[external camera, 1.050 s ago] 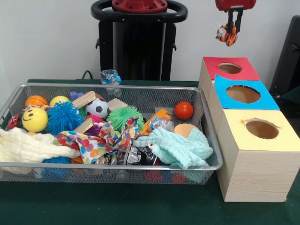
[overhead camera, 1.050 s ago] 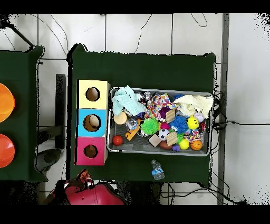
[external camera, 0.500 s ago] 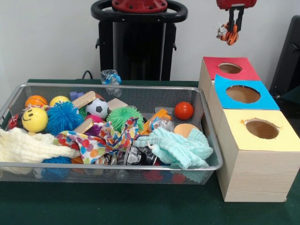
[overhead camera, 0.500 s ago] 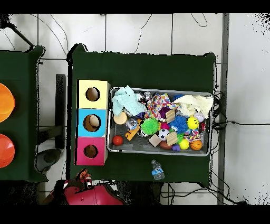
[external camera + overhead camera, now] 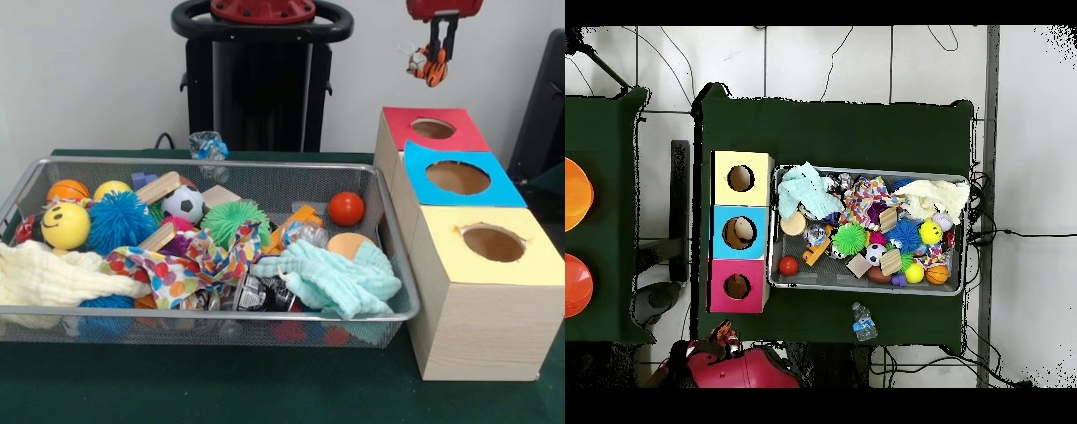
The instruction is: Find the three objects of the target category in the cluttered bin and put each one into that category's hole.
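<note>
Gripper (image 5: 440, 55) hangs just behind the red box (image 5: 430, 132) at the table's far edge, its fingers clamped on a small tiger toy (image 5: 427, 64).

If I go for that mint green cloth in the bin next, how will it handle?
The mint green cloth lies crumpled, so it is probably floppy and light. It drapes over the bin rim, so it may drag neighbours or snag on the mesh.

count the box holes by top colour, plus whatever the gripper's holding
Red-topped hole: 1
Blue-topped hole: 1
Yellow-topped hole: 1
Orange striped toy, held in the gripper just beyond the red end of the boxes: 1
Total: 4
</note>
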Controlling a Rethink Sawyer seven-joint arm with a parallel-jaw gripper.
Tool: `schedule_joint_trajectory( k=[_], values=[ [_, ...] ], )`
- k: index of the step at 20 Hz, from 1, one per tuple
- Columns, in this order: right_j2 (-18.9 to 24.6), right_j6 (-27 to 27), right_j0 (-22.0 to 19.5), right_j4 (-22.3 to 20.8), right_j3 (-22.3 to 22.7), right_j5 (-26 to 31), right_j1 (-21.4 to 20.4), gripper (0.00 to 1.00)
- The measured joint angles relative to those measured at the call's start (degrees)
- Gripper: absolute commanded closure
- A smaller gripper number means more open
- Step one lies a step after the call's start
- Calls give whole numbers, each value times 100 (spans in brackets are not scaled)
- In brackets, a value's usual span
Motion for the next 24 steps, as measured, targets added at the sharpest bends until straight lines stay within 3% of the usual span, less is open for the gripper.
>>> schedule_joint_trajectory(
  k=[9, 24],
  values=[
    [2, 0, -15, 1, -36, -1, 276, 100],
    [2, 0, -15, 1, -37, -1, 309, 100]
  ],
)
